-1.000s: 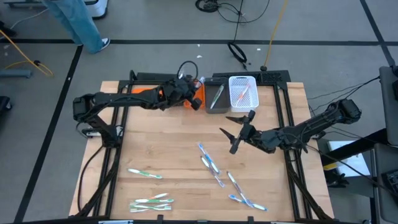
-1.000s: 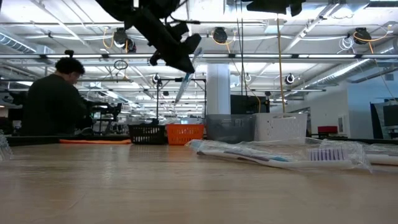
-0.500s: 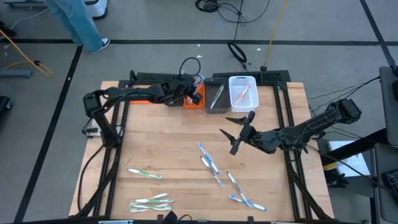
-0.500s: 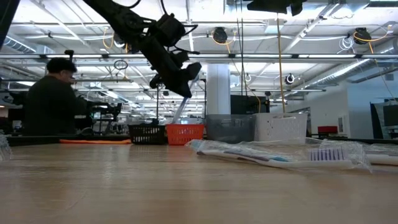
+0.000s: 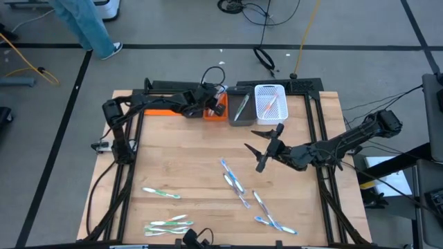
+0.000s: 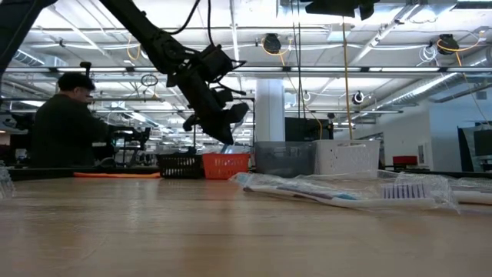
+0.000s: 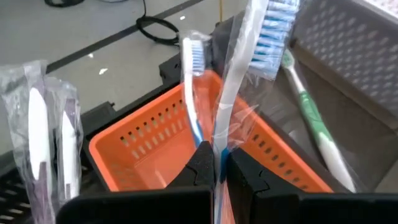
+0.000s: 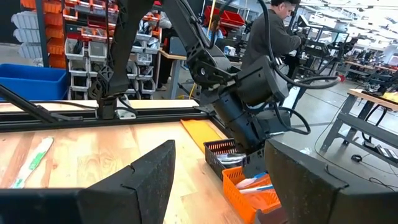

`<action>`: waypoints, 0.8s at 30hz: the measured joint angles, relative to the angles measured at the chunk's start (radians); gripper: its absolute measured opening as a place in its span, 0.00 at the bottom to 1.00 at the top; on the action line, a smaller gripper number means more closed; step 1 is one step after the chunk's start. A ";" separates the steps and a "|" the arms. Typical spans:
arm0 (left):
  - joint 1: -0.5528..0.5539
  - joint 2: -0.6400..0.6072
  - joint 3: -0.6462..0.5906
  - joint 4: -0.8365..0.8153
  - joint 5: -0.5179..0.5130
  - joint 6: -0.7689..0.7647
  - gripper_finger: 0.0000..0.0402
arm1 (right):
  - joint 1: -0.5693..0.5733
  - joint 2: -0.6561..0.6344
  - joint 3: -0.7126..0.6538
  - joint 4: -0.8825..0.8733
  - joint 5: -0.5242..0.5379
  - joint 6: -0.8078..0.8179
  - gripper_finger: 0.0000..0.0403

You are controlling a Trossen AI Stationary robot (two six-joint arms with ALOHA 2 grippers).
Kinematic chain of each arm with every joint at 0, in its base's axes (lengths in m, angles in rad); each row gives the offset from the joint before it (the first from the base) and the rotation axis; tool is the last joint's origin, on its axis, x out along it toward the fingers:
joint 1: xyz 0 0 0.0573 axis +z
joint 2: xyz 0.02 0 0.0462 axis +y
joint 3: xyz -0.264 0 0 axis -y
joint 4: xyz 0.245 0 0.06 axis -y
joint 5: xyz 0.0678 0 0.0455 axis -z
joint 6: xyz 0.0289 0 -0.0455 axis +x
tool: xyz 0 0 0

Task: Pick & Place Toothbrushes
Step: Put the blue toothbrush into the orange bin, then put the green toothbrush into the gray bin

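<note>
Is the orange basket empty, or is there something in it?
Not empty. The left wrist view shows a wrapped blue-bristled toothbrush standing inside the perforated orange plastic basket, while the shut left pincer holds another wrapped toothbrush over it.

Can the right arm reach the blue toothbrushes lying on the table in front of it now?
Probably yes: the right gripper hangs open just behind the blue toothbrushes, with only bare table between them.

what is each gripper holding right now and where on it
The left gripper is shut on a wrapped toothbrush, gripped near the neck, over the orange bin. The right gripper is open and holds nothing.
</note>
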 joint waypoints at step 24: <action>0.010 0.016 0.000 0.039 -0.034 -0.039 0.41 | 0.000 0.000 0.000 -0.023 0.000 0.001 0.59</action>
